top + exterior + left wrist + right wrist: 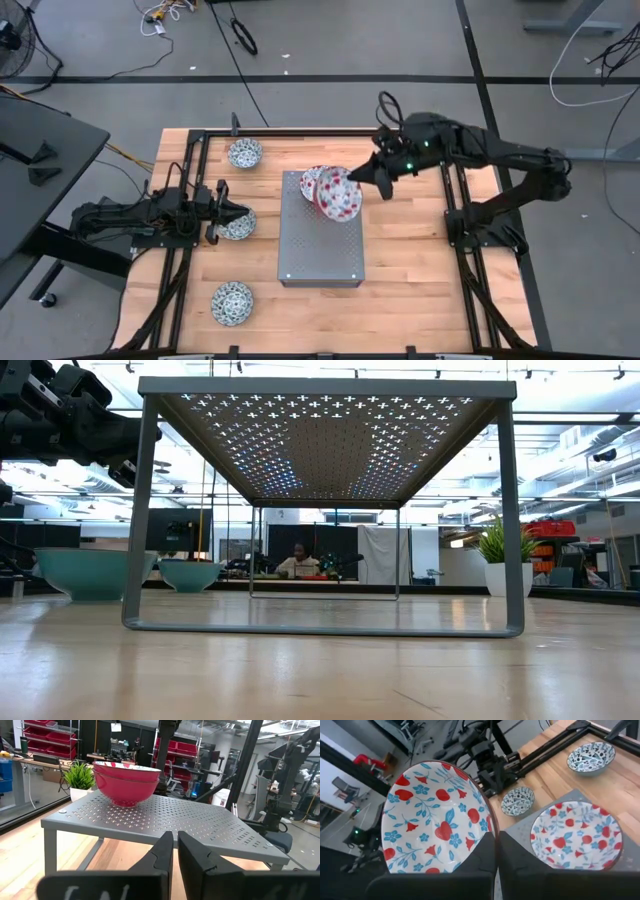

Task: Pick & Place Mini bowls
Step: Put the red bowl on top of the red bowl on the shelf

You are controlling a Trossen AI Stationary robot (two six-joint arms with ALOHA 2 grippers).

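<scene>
My right gripper (372, 176) (496, 855) is shut on a red floral mini bowl (339, 195), held tilted over the far part of the grey perforated box (320, 240). Another red floral bowl (314, 181) (576, 837) stands on the box top beside it. Three blue-green mini bowls rest on the table left of the box: one far (245, 153), one in the middle (238, 225), one near (232, 302). My left gripper (222, 211) (175, 852) is shut and hovers well above the middle bowl; no bowl shows between its fingers. My right gripper pinches the red floral bowl by its rim (492, 820), one finger (472, 862) on the patterned inside and the other (525, 862) on the outside. It comes slanting down from the table's far right. The bowl is tilted over the box; whether it touches the other bowl, I cannot tell.
The box stands on thin legs with open room beneath it (325, 560). Black rails (190, 190) run along the table's left and right sides. A potted plant (495, 555) stands on the far right of the table. A person (298, 563) sits in the room behind.
</scene>
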